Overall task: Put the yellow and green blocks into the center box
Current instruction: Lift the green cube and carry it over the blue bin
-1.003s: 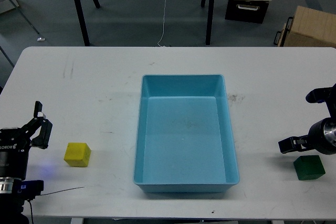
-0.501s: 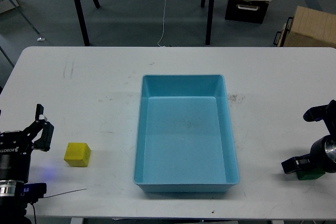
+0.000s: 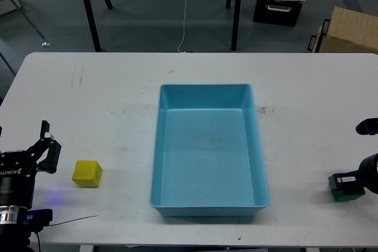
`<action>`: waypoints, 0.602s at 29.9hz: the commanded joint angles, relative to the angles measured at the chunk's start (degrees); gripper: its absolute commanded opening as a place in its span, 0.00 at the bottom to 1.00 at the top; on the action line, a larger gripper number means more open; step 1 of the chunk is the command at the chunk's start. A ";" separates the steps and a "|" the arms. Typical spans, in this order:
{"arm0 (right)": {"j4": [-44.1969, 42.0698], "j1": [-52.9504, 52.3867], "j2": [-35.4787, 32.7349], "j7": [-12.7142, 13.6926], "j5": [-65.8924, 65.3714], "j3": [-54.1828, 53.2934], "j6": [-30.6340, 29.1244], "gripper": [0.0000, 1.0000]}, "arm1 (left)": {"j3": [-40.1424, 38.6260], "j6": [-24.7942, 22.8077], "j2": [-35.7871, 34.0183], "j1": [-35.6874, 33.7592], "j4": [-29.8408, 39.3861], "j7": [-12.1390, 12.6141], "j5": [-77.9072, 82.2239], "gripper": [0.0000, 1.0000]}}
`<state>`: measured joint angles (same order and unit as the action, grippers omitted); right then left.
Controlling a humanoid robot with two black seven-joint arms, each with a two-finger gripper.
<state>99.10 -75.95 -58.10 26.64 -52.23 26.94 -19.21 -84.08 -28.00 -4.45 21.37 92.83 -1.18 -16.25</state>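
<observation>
White worktop (image 3: 118,87) fills most of the view, with grey floor, black stand legs and storage boxes beyond its far edge

Nearest, at the front left corner, the left gripper (image 3: 47,149) points up along the worktop with its jaws set wide apart and nothing between them. The yellow block (image 3: 87,173) sits just to the right of it, apart from the fingers, so the arm looks lined up for a reach and not a grasp yet

At the front right corner, the right gripper (image 3: 353,179) is low over the green block (image 3: 346,193), which shows only as a sliver beneath the dark fingers. Whether the jaws are closed on the block or merely straddle it I cannot tell; the pose suggests a pick is under way

Between the two arms, the blue center box (image 3: 258,146) lies lengthwise in the middle of the worktop, empty, its open top within reach of either side. Both blocks rest on the worktop well apart from it, so neither placement is done
</observation>
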 commanded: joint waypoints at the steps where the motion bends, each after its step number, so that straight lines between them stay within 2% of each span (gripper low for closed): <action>1: 0.13 -9.10 0.27 -0.62 1.51 -2.32 -0.04 0.00 | 0.84 0.00 0.14 -0.18 0.07 0.04 -0.01 1.00; 4: -0.22 -19.82 7.98 -0.63 11.85 -1.98 0.22 0.00 | 1.11 0.00 0.31 -0.18 0.07 -0.05 -0.01 1.00; 7: -4.07 -28.53 20.70 -0.71 21.79 0.12 0.83 0.00 | 1.02 0.00 0.23 -0.10 0.16 -0.05 -0.01 1.00; 11: -13.82 -30.05 41.62 -0.71 24.90 3.64 5.22 0.00 | 0.94 0.00 0.23 -0.01 0.07 -0.05 -0.01 1.00; 13: -15.69 -28.91 50.06 -0.71 24.81 6.18 7.42 0.00 | 0.76 0.00 0.14 -0.01 0.16 -0.14 -0.01 1.00; 15: -16.13 -28.21 55.97 -0.71 24.72 9.26 8.83 0.01 | 0.58 0.00 0.14 0.25 0.07 -0.05 -0.01 1.00; 17: -16.83 -27.59 58.10 -0.71 24.72 10.85 9.10 0.06 | 0.50 0.00 0.05 0.34 0.07 -0.14 -0.09 1.00; 18: -17.36 -26.89 58.10 -0.71 24.72 11.12 9.10 0.15 | 0.50 0.00 0.05 0.34 0.07 -0.14 -0.01 1.00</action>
<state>83.10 -104.15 -3.07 25.90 -27.46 35.92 -10.75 -83.47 -28.00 -4.35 21.61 92.96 -1.27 -16.26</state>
